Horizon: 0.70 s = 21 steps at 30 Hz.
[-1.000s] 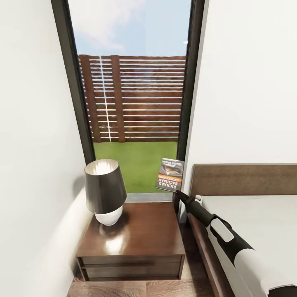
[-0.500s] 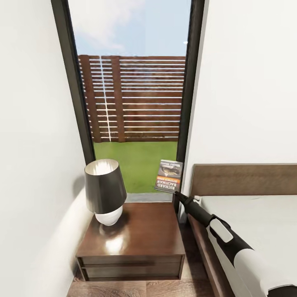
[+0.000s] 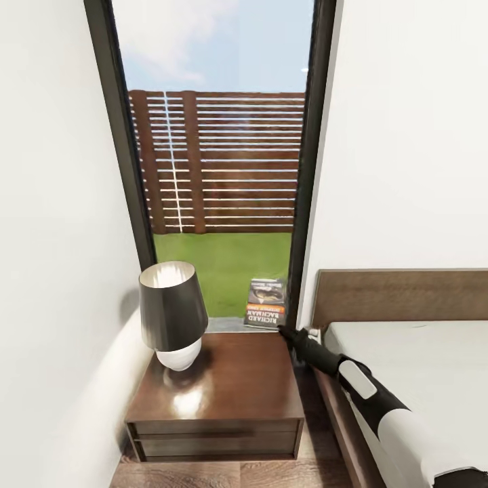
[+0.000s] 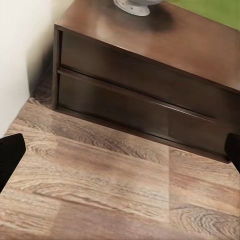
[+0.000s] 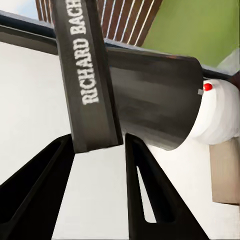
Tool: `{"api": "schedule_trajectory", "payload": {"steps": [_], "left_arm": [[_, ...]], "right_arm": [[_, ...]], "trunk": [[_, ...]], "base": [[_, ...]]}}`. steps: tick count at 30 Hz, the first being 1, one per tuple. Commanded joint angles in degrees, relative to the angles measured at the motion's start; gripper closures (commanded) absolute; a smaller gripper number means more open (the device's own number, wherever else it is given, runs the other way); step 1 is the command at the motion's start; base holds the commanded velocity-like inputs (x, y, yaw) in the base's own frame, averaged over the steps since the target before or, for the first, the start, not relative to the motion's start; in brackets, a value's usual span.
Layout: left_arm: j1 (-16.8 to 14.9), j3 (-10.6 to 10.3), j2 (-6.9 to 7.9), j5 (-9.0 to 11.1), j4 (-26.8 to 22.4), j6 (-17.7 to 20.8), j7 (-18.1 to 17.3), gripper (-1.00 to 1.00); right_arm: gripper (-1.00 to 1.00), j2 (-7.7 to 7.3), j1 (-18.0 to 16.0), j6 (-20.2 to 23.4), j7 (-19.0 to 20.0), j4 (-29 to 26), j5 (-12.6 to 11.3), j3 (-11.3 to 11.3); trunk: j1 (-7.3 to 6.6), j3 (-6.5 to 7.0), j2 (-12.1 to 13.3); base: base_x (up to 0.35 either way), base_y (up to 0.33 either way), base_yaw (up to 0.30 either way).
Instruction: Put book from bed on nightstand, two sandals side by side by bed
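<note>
The book point(image 3: 266, 303), dark with an orange band, is held roughly flat over the back right corner of the nightstand point(image 3: 230, 386). My right gripper point(image 3: 280, 330) is shut on its near edge. In the right wrist view the spine of the book point(image 5: 87, 75) reads "RICHARD BACH" and its end sits between the two fingers point(image 5: 150, 190). The bed point(image 3: 407, 295) lies at the right with its grey mattress. My left gripper point(image 4: 120, 152) hangs open low over the floor, facing the drawer front of the nightstand point(image 4: 145, 95). The sandals are out of view.
A lamp point(image 3: 173, 315) with a dark shade and white base stands on the nightstand's left half. Behind it is a tall dark-framed window point(image 3: 217, 169). A white wall closes in the left side. Wood-plank floor point(image 4: 100, 190) lies in front of the nightstand.
My right gripper has carried the book down and to the left, closer to the nightstand's back right corner. The lamp and the nightstand have not moved.
</note>
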Motion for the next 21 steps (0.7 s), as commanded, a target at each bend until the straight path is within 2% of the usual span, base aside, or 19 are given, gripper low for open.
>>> {"api": "schedule_trajectory", "payload": {"steps": [1, 5, 11, 16, 21], "left_arm": [[0.0, 0.0, 0.02, 0.6, 0.0, 0.1, -0.6, -1.0], [0.0, 0.0, 0.05, 0.6, 0.0, 0.1, -0.6, -1.0], [0.0, 0.0, 0.09, 0.6, 0.0, 0.1, -0.7, -1.0], [0.0, 0.0, 0.09, 0.6, 0.0, 0.1, -0.7, -1.0], [0.0, 0.0, 0.12, 0.6, 0.0, 0.1, -0.8, -1.0]], "right_arm": [[1.0, 0.62, -0.1, 1.4, -1.3, 0.1, -0.8, 0.0], [1.0, 1.65, -0.1, 2.9, -3.4, 0.9, -0.8, 0.0], [1.0, 2.43, -0.1, 3.7, -5.0, 4.3, -0.7, 0.2], [1.0, 2.76, -0.1, 3.9, -6.0, 5.4, -0.7, 0.3], [1.0, 2.91, -0.1, 4.0, -8.8, 6.0, -0.8, 0.1]], "trunk": [[0.0, -0.05, 0.0], [0.0, -0.05, 0.0], [0.0, -0.05, 0.0], [0.0, -0.05, 0.0], [0.0, -0.05, 0.0]], "base": [[0.0, 0.0, 0.0], [0.0, 0.0, 0.0], [0.0, 0.0, 0.0], [0.0, 0.0, 0.0], [0.0, 0.0, 0.0]]}}
